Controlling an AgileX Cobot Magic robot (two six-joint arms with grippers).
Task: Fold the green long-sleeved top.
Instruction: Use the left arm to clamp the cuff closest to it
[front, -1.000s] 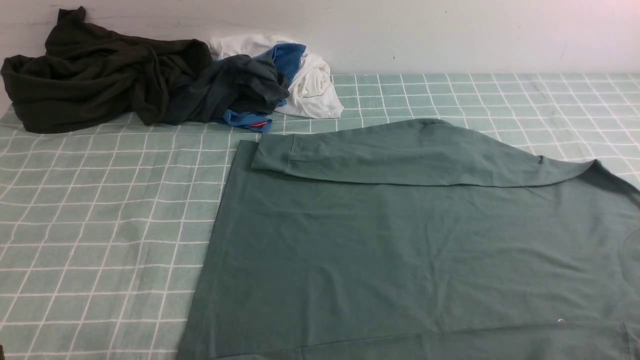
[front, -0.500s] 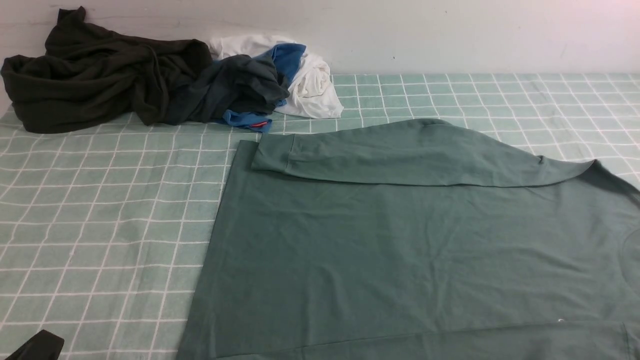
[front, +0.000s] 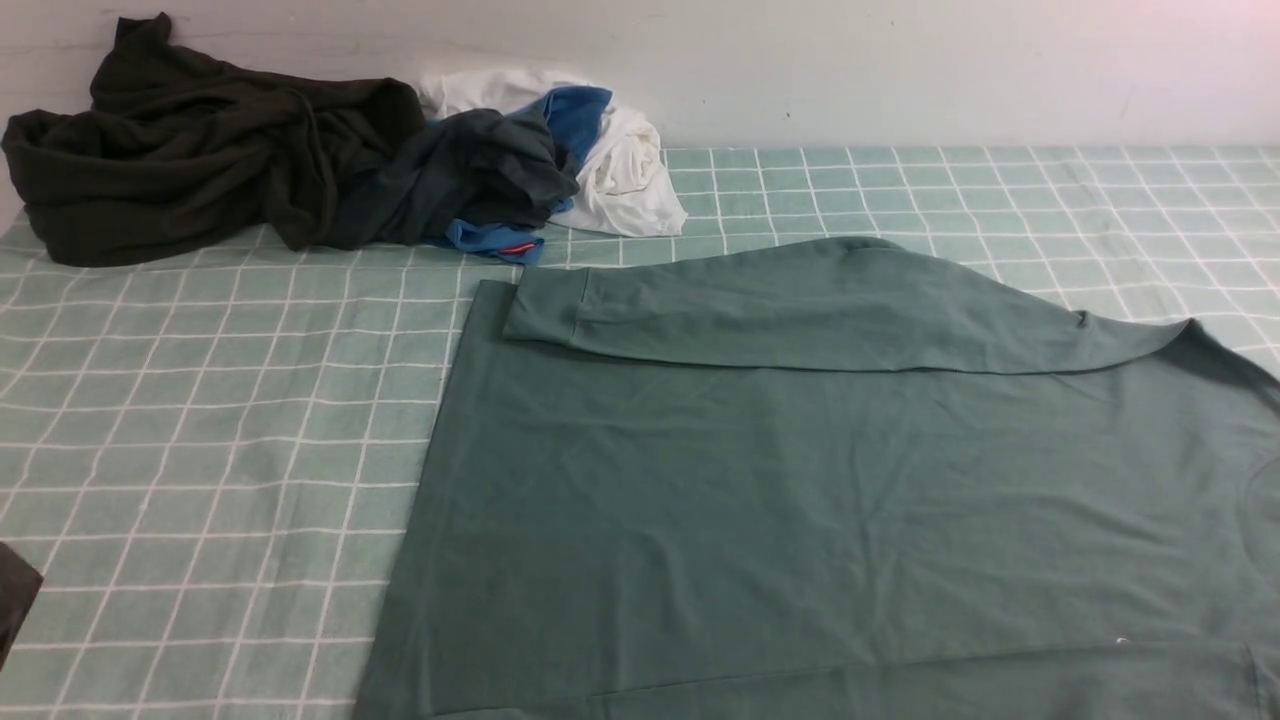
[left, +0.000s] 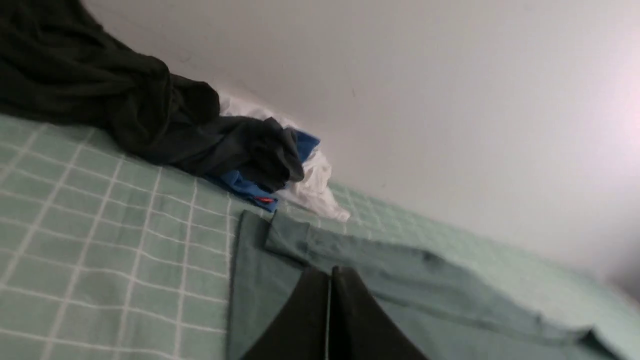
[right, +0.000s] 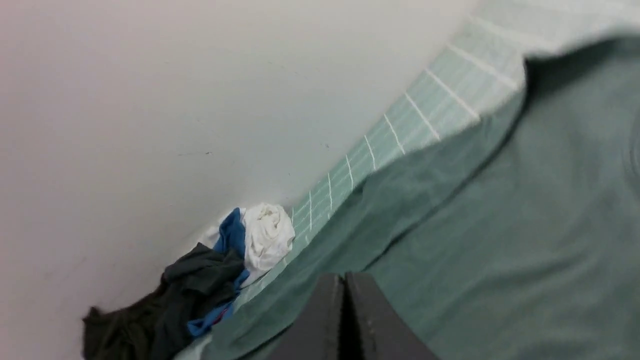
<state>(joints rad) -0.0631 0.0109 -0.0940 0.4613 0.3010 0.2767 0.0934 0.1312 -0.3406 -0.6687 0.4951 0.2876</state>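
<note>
Front view: green long-sleeved top (front: 800, 500) flat on checked cloth (front: 200, 450), centre to right; straight left edge, bare cloth beside.
Left wrist view: left gripper (left: 330, 274) clenched, empty; top ahead.
Right wrist view: right gripper (right: 344, 278) clenched, empty; top ahead.

The top (front: 800, 500) is matt, smooth knit cloth with faint creases. The checked cloth (front: 200, 430) under it is matt woven fabric. The far-left dark garment (front: 180, 160) is soft, rumpled cloth. The wall (front: 900, 70) is matt.
</note>
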